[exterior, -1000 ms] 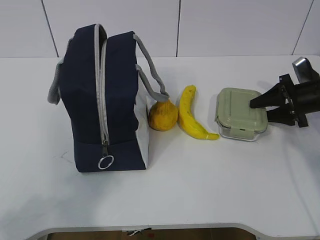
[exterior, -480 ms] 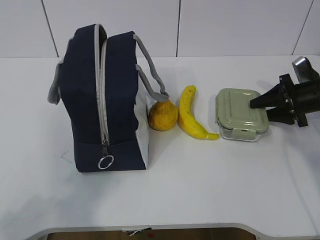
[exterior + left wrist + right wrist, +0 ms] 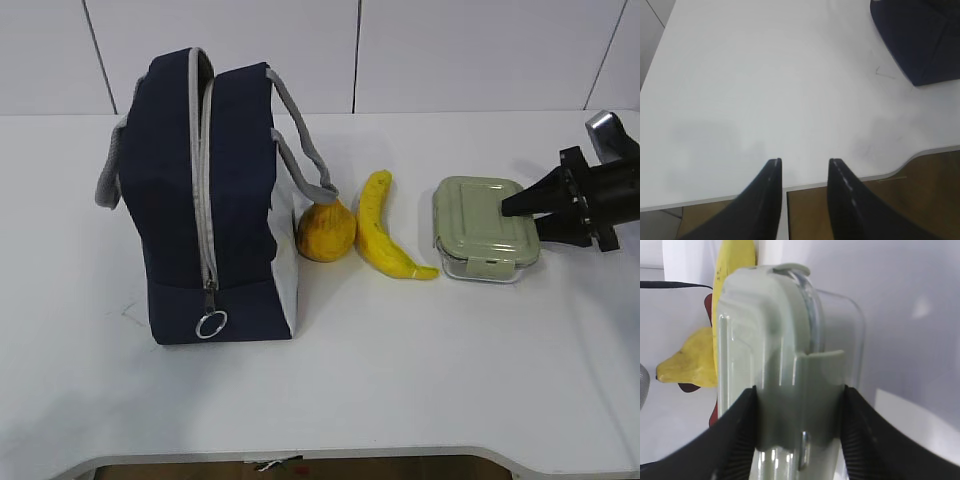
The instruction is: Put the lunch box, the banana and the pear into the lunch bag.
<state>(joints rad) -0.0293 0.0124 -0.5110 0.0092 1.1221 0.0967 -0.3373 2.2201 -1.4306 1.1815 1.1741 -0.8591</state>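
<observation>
The lunch bag (image 3: 205, 200) is standing upright on the counter (image 3: 420, 370), zipper end facing the camera. The lunch box (image 3: 482, 228) is lying flat at the right — the right gripper (image 3: 799, 432) is clamping its end. The banana (image 3: 385, 240) is lying beside it, running near-to-far, next to the pear (image 3: 326, 232). The left gripper (image 3: 805, 167) is hanging partly open, empty.

White counter (image 3: 420, 380) with a rounded front edge, faint scuff marks on its surface near the left front, pale panelled wall (image 3: 450, 50) with dark vertical seams behind it, brown floor (image 3: 920, 185) visible below the counter edge in the left wrist view.
</observation>
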